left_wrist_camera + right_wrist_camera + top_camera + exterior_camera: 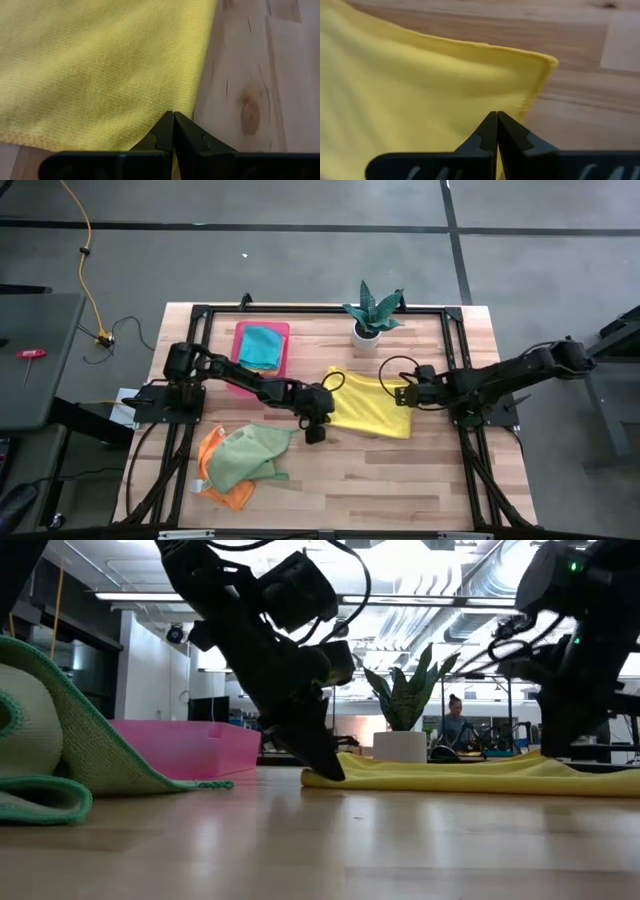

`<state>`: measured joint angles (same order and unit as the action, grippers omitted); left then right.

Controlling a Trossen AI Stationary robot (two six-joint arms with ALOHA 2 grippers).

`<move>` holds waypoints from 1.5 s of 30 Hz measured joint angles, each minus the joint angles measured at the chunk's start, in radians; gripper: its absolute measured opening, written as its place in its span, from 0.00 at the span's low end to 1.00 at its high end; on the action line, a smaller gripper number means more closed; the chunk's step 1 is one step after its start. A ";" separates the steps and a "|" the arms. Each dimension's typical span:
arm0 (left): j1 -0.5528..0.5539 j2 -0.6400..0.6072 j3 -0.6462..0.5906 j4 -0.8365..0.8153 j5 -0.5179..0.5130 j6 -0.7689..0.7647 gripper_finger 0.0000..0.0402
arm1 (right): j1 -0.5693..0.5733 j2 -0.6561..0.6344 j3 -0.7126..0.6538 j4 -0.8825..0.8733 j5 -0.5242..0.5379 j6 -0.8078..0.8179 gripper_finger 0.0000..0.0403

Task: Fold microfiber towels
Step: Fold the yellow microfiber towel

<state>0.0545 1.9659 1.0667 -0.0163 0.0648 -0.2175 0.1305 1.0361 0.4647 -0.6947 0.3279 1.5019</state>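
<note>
A yellow towel (368,405) lies spread in the middle of the table, its left end (320,778) flat on the wood. My left gripper (318,428) is shut at the towel's near-left corner, with its tips (335,772) down at table height. My right gripper (405,395) is shut at the towel's right edge. A teal towel (262,346) lies folded in the pink tray (240,375). A light green towel (245,455) lies bunched on an orange one (215,480) at the near left. My left gripper comes down slanting from the table's left onto the yellow towel's near-left corner (142,127). Its shut fingertips (165,125) cover the corner itself. The cloth around them lies flat on the table. My right gripper (496,114) is shut on the yellow towel's right edge (512,106), a little back from a corner (551,61). It comes steeply from above. The cloth rises slightly toward the fingers and is rumpled there; the rest lies on the table.
A potted plant (372,315) stands at the far edge, behind the yellow towel. The pink tray sits at the far left. Bare wood shows along the near edge (400,490) and to the right of the yellow towel. A person sits in the room beyond (455,720).
</note>
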 joint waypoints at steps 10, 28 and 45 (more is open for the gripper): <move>0.043 -0.127 0.017 -0.102 0.067 0.088 0.00 | 0.074 -0.108 0.134 -0.041 -0.058 -0.089 0.01; 0.126 -0.638 0.008 -0.122 0.121 0.178 0.00 | 0.100 -0.020 0.099 -0.196 -0.204 0.063 0.57; 0.072 -0.713 0.008 0.052 0.284 0.070 0.00 | 0.083 0.076 -0.096 0.204 -0.189 0.265 0.54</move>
<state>0.1261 1.2533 1.0744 0.0358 0.3488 -0.1479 0.2134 1.1120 0.3687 -0.4902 0.1387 1.7664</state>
